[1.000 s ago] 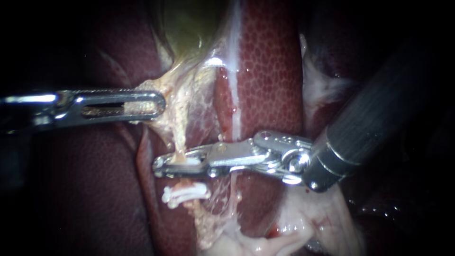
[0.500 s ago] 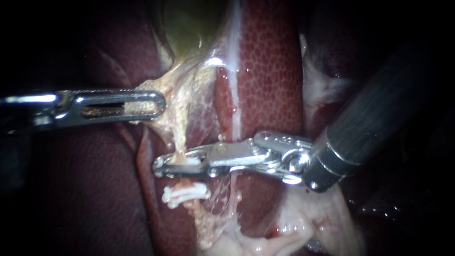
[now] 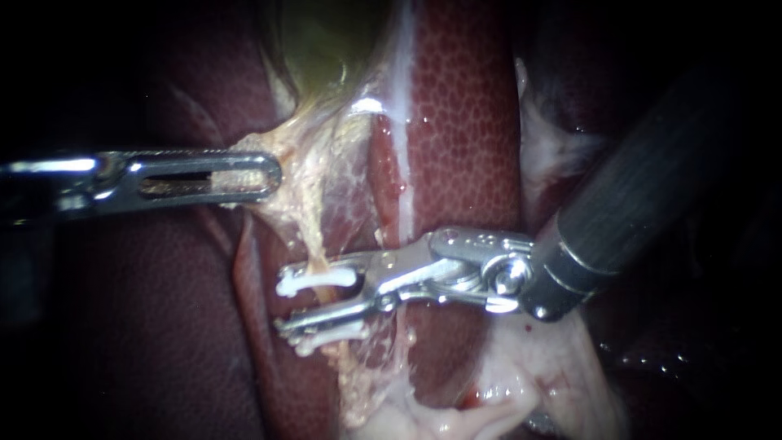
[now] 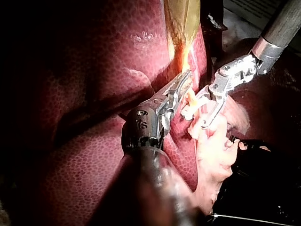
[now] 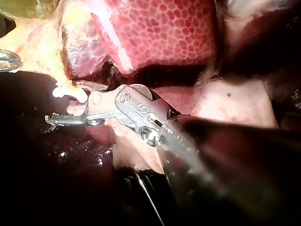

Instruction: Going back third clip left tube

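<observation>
Right instrument (image 3: 285,297) spread astride left tube (image 3: 314,244), clip (image 3: 316,281) between; left instrument (image 3: 262,175) grips tissue (image 3: 293,151).

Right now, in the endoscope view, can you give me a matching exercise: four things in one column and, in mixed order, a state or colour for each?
Things:
1. left instrument
2. right instrument
3. upper clip
4. gallbladder

States:
A. yellow-green
B. jaws open
C. jaws shut on tissue
D. white, on the tube, between open jaws

Pairs: 1-C, 2-B, 3-D, 4-A
</observation>
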`<move>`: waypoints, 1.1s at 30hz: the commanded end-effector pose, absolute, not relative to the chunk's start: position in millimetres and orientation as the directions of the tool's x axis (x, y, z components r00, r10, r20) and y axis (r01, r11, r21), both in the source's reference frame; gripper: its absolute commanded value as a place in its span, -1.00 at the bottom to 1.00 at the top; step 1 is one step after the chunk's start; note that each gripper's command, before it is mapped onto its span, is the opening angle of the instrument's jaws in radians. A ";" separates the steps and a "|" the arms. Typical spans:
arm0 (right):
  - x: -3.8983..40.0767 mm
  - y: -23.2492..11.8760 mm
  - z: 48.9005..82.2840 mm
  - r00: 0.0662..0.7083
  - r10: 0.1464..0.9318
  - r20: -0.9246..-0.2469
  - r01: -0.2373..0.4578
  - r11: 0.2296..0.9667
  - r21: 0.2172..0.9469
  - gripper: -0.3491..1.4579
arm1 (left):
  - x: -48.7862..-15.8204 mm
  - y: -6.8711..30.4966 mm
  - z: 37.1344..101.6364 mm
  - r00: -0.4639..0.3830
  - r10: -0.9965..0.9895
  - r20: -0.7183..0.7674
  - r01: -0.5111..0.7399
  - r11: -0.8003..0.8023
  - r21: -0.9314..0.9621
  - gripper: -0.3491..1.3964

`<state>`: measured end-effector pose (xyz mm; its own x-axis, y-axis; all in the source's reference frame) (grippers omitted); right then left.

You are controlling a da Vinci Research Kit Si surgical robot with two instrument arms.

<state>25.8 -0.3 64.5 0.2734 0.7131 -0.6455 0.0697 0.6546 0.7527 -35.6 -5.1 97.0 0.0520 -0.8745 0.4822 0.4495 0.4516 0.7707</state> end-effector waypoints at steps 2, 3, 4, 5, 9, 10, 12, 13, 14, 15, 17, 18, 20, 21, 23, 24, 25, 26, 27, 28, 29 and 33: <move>25.7 -0.2 64.7 0.267 0.709 -0.653 0.039 0.669 0.742 0.04 | -35.6 -5.1 97.0 0.052 -0.875 0.482 0.449 0.452 0.771 -1.00; 25.6 -0.1 64.8 0.266 0.705 -0.657 0.028 0.676 0.736 0.05 | -35.6 -5.2 97.0 0.052 -0.875 0.482 0.449 0.452 0.771 -1.00; 25.4 -0.1 64.9 0.266 0.706 -0.657 0.026 0.676 0.737 0.05 | -35.6 -5.2 97.0 0.052 -0.875 0.482 0.449 0.452 0.771 -1.00; 25.3 0.0 65.1 0.266 0.706 -0.657 0.025 0.676 0.737 0.05 | -35.5 -5.1 97.0 0.052 -0.875 0.482 0.448 0.452 0.771 -1.00; 24.3 0.3 65.4 0.266 0.703 -0.660 0.026 0.679 0.734 0.05 | -35.3 -5.1 97.1 0.052 -0.874 0.483 0.450 0.452 0.770 -1.00; 23.9 0.3 65.4 0.266 0.699 -0.663 0.028 0.682 0.731 0.05 | -35.3 -5.1 97.2 0.052 -0.874 0.483 0.450 0.452 0.770 -1.00; 23.4 0.4 65.3 0.266 0.700 -0.662 0.027 0.681 0.732 0.05 | -35.2 -5.0 97.3 0.052 -0.874 0.482 0.450 0.452 0.770 -1.00; 23.1 0.5 65.2 0.266 0.701 -0.661 0.028 0.680 0.732 0.05 | -35.2 -5.0 97.3 0.051 -0.874 0.483 0.452 0.451 0.769 -1.00; 22.8 0.6 65.1 0.266 0.702 -0.661 0.028 0.680 0.733 0.05 | -35.1 -4.9 97.4 0.051 -0.874 0.483 0.452 0.451 0.769 -1.00; 22.6 0.7 65.0 0.266 0.698 -0.665 0.030 0.683 0.730 0.05 | -35.1 -4.9 97.4 0.051 -0.874 0.483 0.452 0.451 0.769 -1.00; 22.0 0.9 64.7 0.267 0.700 -0.663 0.031 0.681 0.731 0.05 | -35.1 -4.9 97.4 0.051 -0.874 0.483 0.452 0.451 0.769 -1.00; 21.8 1.0 64.6 0.267 0.700 -0.662 0.031 0.680 0.732 0.05 | -35.1 -4.9 97.4 0.051 -0.874 0.483 0.452 0.451 0.769 -1.00; 21.5 1.2 64.5 0.266 0.702 -0.661 0.030 0.679 0.733 0.05 | -35.1 -4.9 97.4 0.051 -0.874 0.483 0.452 0.451 0.769 -1.00; 21.4 1.2 64.5 0.266 0.702 -0.661 0.029 0.679 0.733 0.05 | -35.1 -4.9 97.4 0.051 -0.874 0.483 0.452 0.451 0.769 -1.00; 21.5 1.2 64.5 0.266 0.702 -0.661 0.030 0.679 0.733 0.05 | -35.1 -4.9 97.4 0.051 -0.874 0.483 0.452 0.451 0.769 -1.00; 21.5 1.1 64.4 0.266 0.702 -0.661 0.030 0.679 0.733 0.05 | -35.1 -4.9 97.4 0.051 -0.874 0.483 0.452 0.451 0.769 -1.00; 21.5 1.1 64.4 0.266 0.701 -0.661 0.030 0.679 0.733 0.05 | -35.1 -4.9 97.4 0.051 -0.874 0.483 0.452 0.451 0.769 -1.00; 21.5 1.1 64.4 0.266 0.701 -0.661 0.030 0.679 0.733 0.05 | -35.1 -4.9 97.4 0.051 -0.874 0.483 0.452 0.451 0.769 -1.00; 21.4 1.1 64.4 0.267 0.701 -0.661 0.030 0.679 0.733 0.05 | -35.1 -4.9 97.4 0.051 -0.874 0.483 0.452 0.451 0.769 -1.00; 21.4 1.1 64.4 0.267 0.701 -0.661 0.031 0.679 0.733 0.05 | -35.1 -4.9 97.4 0.051 -0.874 0.483 0.452 0.451 0.769 -1.00; 21.3 1.1 64.3 0.267 0.701 -0.661 0.031 0.679 0.733 0.05 | -35.1 -4.9 97.4 0.051 -0.874 0.483 0.452 0.451 0.769 -1.00; 21.2 1.1 64.2 0.267 0.702 -0.661 0.032 0.679 0.734 0.05 | -35.0 -4.9 97.4 0.051 -0.874 0.483 0.452 0.451 0.769 -1.00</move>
<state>21.1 1.1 64.1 0.2666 0.7020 -0.6604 0.0314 0.6785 0.7340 -35.1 -4.9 97.4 0.0509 -0.8742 0.4829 0.4522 0.4513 0.7693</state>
